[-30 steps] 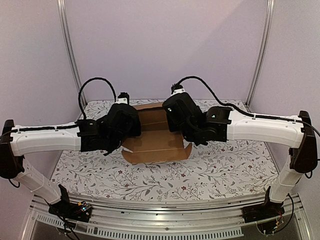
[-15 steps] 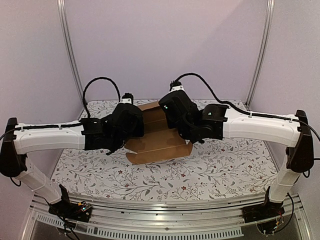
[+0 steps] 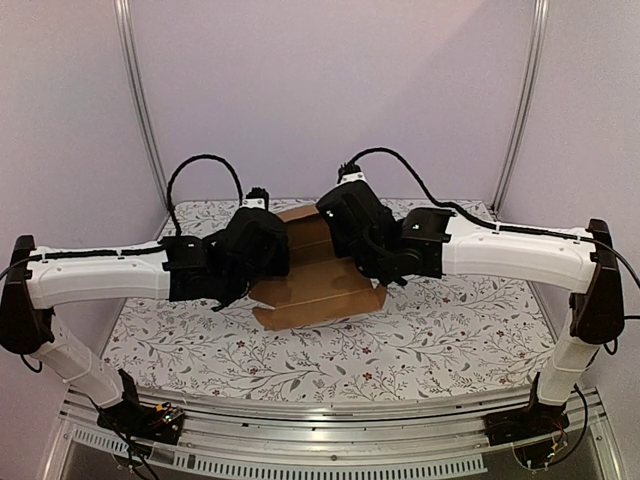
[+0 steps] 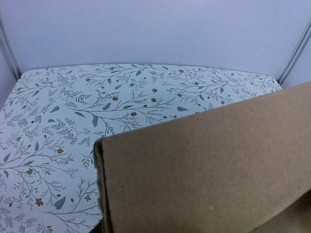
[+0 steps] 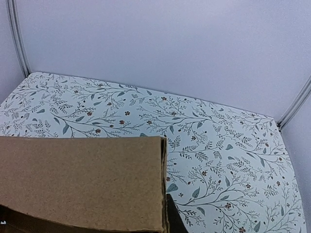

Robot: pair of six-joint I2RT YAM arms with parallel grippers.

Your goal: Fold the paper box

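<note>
Lifting the paper box (image 3: 318, 285) between my wrists above the table (image 3: 450, 330), I judged both sides should rise evenly along their creases; cardboard hid my left gripper (image 3: 255, 250) and right gripper (image 3: 358, 228), so I couldn't tell whether either was clamped

Your top camera sits high behind the bases, looking forward and down over the table (image 3: 450, 330) to the back wall (image 3: 330, 90). From that far back you see the left arm (image 3: 100, 275) and right arm (image 3: 520, 250) whole, meeting over the paper box (image 3: 318, 285). Both wrist cameras ride low and face that same wall. They sit so close to the box that cardboard fills the left wrist view's lower right and the right wrist view's lower left. All three views share the box, the floral table and the wall.
</note>
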